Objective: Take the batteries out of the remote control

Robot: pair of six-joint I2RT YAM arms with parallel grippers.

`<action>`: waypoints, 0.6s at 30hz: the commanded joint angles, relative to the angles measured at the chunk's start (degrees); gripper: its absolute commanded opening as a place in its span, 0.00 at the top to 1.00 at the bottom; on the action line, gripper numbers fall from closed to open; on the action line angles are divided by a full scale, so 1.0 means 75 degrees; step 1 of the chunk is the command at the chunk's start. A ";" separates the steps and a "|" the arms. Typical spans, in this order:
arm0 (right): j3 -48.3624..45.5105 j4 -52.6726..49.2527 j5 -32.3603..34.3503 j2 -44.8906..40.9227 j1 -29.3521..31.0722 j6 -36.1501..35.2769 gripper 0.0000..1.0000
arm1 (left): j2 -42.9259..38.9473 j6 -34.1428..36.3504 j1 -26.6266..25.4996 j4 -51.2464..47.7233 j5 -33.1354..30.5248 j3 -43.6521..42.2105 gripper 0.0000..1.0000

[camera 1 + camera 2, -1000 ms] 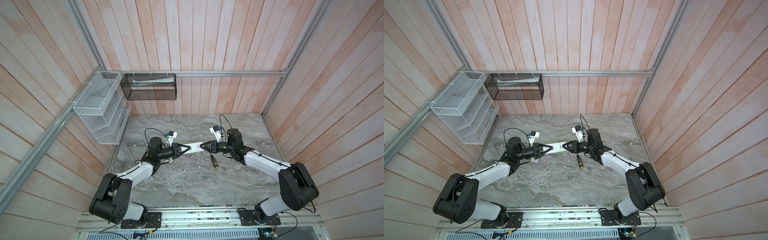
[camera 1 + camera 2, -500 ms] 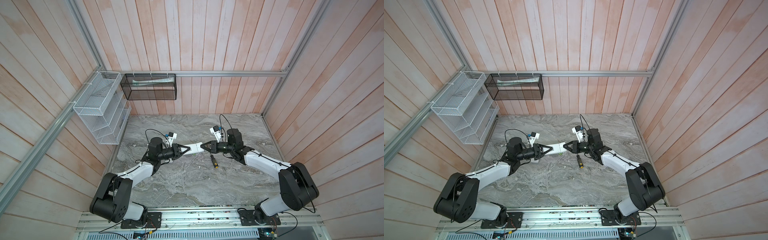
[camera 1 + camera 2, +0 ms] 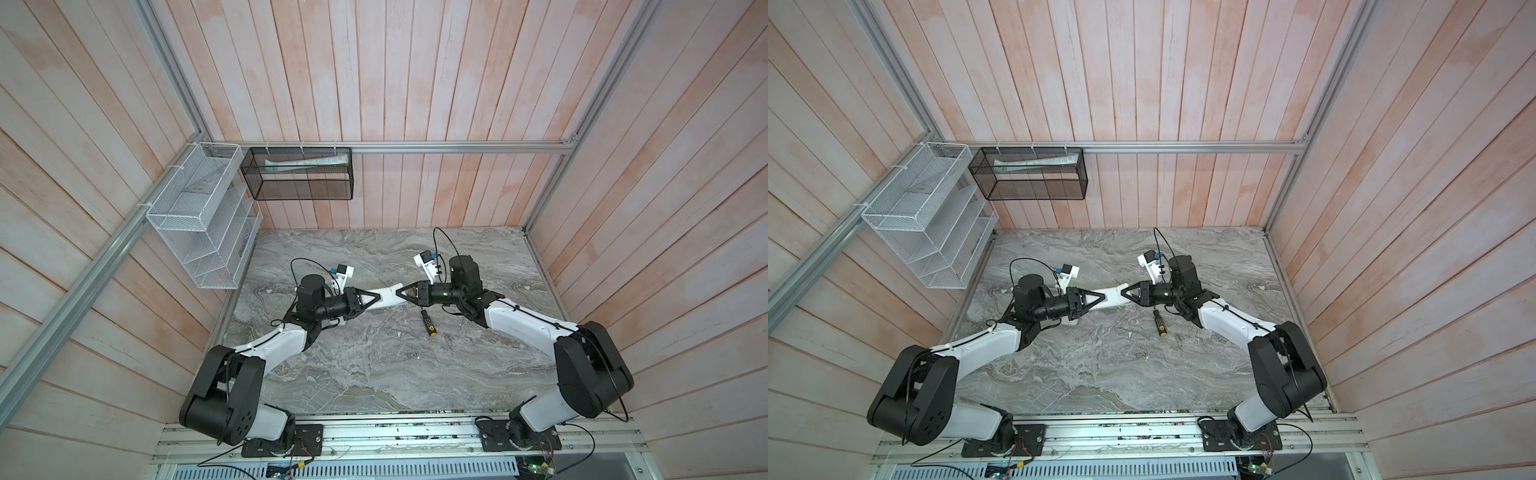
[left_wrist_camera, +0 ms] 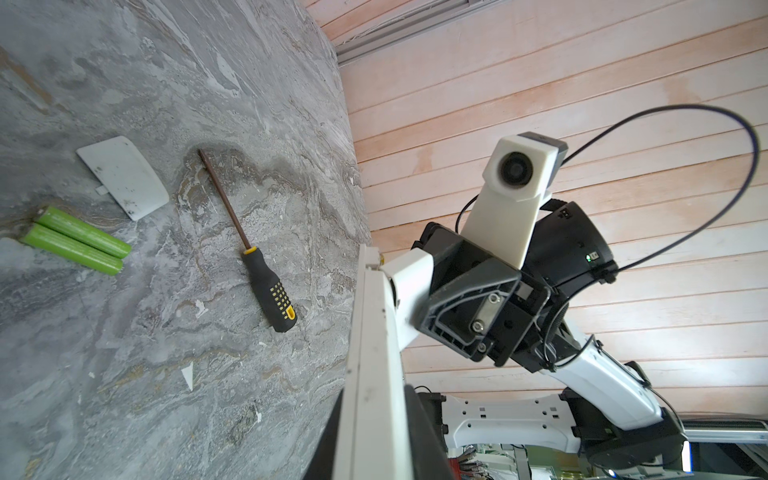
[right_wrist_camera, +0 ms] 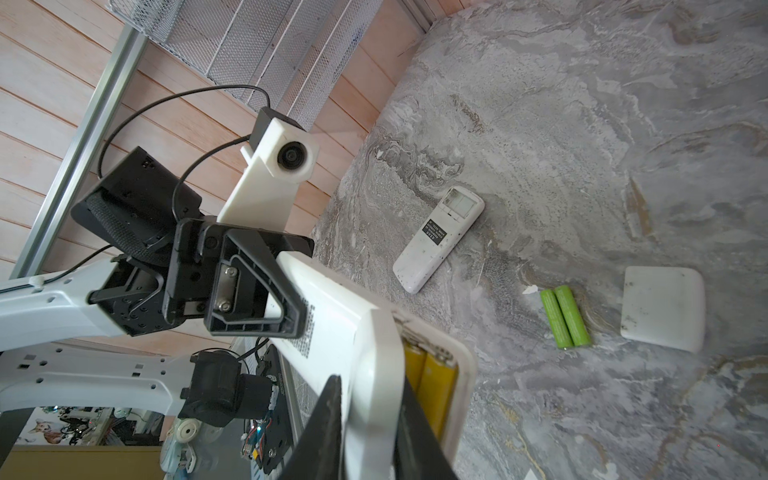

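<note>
**Top views.** My left claw [image 3: 371,298] and my right claw [image 3: 400,293] meet over the middle of the table [image 3: 374,374]. Each is closed on one end of the white remote [image 3: 386,296], which spans the gap between them, raised off the surface. In both top views a sliver of the green batteries [image 3: 1121,308] shows on the table just under the remote's near edge. The screwdriver [image 3: 428,323] lies near, on my right claw's side. The yellow batteries cannot be seen from here.

**Left wrist view.** My left claw [image 4: 374,444] grips the remote [image 4: 365,340], which is seen edge-on. My right claw [image 4: 405,270] pinches its far end. The two green batteries [image 4: 75,241] lie side by side, touching, on the table and well apart from both claws. The loose cover [image 4: 124,183] is just beside them. The screwdriver [image 4: 266,286] lies between them and the remote.

**Right wrist view.** My right claw [image 5: 370,449] has its jaws drawn narrow, one finger on each side of the remote's [image 5: 332,332] open end. The two yellow batteries [image 5: 432,378] sit in the open compartment, right at my fingertips. My left claw [image 5: 266,291] clamps the other end. On the table, the green batteries [image 5: 565,316] lie just beside the cover [image 5: 665,307]. A second remote [image 5: 440,239] lies flat near them, its compartment open.
</note>
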 commanded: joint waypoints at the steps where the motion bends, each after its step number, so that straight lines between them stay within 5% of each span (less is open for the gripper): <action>1: 0.0243 -0.0077 -0.0081 0.0135 0.0035 -0.0073 0.81 | -0.0073 0.0185 0.0012 0.0164 0.0017 0.0223 1.00; 18: 0.0216 0.0050 -0.0241 0.0131 -0.0011 -0.0085 0.97 | -0.0077 0.0302 0.0023 0.0001 0.0000 0.0240 1.00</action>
